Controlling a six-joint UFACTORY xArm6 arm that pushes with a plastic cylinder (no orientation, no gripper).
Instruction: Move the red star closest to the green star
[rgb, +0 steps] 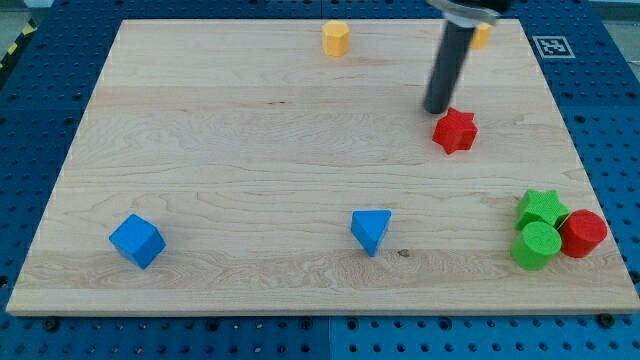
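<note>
The red star (455, 130) lies on the wooden board at the view's right, upper middle. My tip (437, 109) stands just above and to the left of it, very close or touching. The green star (541, 207) lies near the board's lower right corner, well below and to the right of the red star. It touches a green cylinder (537, 245) below it and a red cylinder (583, 233) to its right.
A blue triangular block (371, 230) lies at lower middle and a blue cube (136, 241) at lower left. A yellow hexagonal block (336, 38) sits at the top edge. Another yellow block (482, 36) is partly hidden behind the rod.
</note>
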